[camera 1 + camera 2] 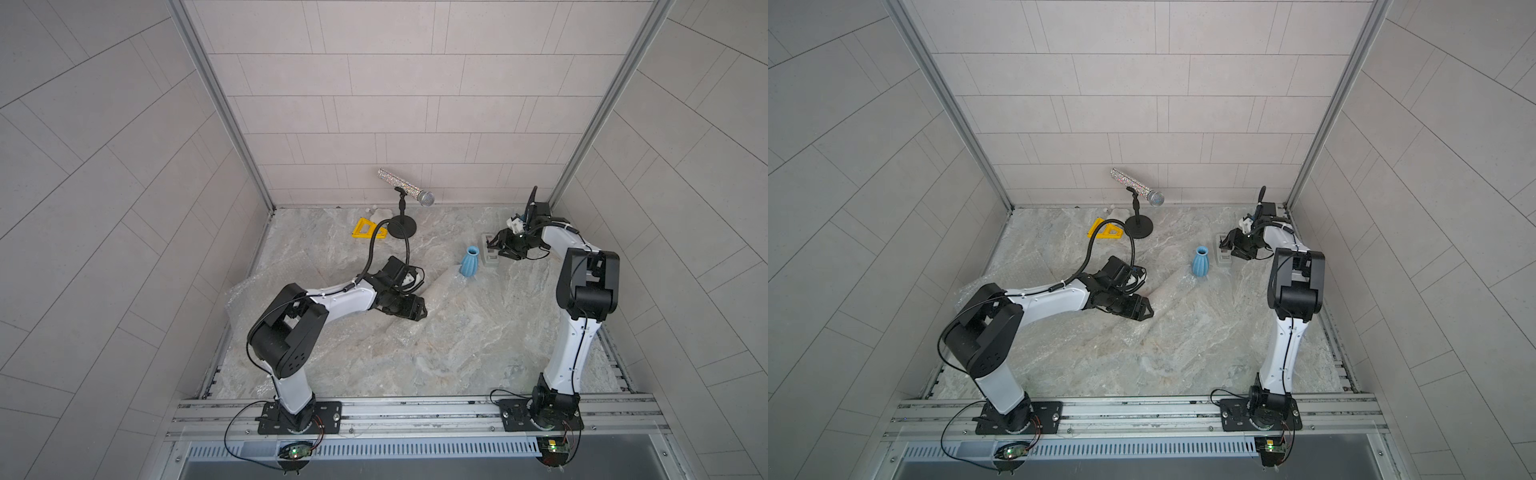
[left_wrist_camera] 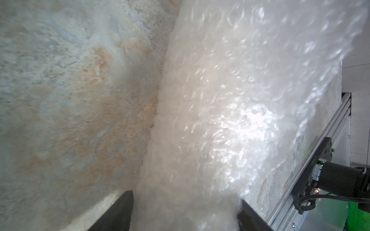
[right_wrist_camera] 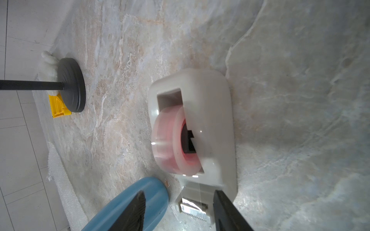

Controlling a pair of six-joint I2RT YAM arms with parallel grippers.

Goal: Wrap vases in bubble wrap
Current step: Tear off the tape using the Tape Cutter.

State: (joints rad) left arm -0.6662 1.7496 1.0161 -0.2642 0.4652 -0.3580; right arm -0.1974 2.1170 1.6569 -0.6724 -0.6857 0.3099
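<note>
On the table (image 1: pixel 519 332): I count one light-blue vase (image 1: pixel 470 262), upright, just beside one tape dispenser (image 1: pixel 490 254).
Sheeting: bubble wrap (image 1: pixel 374 336), crumpled; I cannot tell how many sheets.
Left gripper (image 1: pixel 417 309): clasping one rolled bundle of bubble wrap.
Right gripper (image 3: pixel 179 193): fingers spread at the dispenser's cutter.
Back edge: one microphone (image 1: pixel 405 187), one yellow triangle (image 1: pixel 368 229).

No legible text, label, brand or number anywhere.

A glittery microphone (image 1: pixel 405 187), yellow frame (image 1: pixel 368 229) and tape dispenser (image 3: pixel 212 96) share the tabletop (image 1: pixel 498 353).
</note>
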